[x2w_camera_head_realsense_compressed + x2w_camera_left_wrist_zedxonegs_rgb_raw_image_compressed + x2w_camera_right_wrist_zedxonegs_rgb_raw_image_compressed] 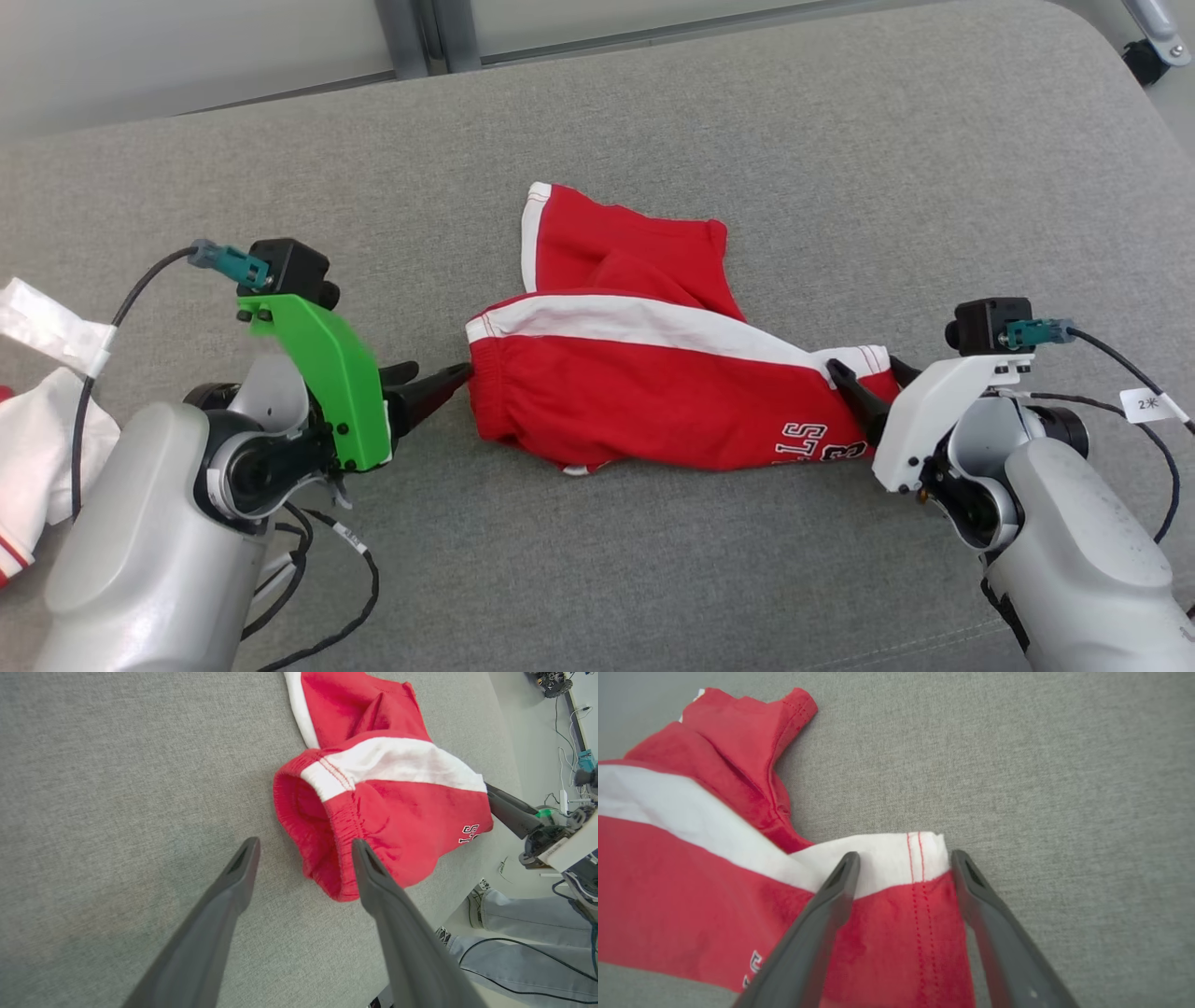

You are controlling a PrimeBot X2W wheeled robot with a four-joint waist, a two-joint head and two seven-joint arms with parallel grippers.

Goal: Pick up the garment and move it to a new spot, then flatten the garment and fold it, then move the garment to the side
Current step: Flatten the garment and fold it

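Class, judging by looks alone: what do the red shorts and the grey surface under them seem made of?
Red shorts: soft matte knit, probably cotton jersey; limp folds, gathered waistband, stitched hems.
Grey surface: matte woven upholstery cloth, it seems; fine flecked weave, rounded padded-looking corner.

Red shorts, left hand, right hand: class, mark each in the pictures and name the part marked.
red shorts [607, 411], head view, on the red cloth near their middle.
left hand [304, 843], left wrist view, midway between its fingertips.
right hand [904, 855], right wrist view, midway between its fingertips.
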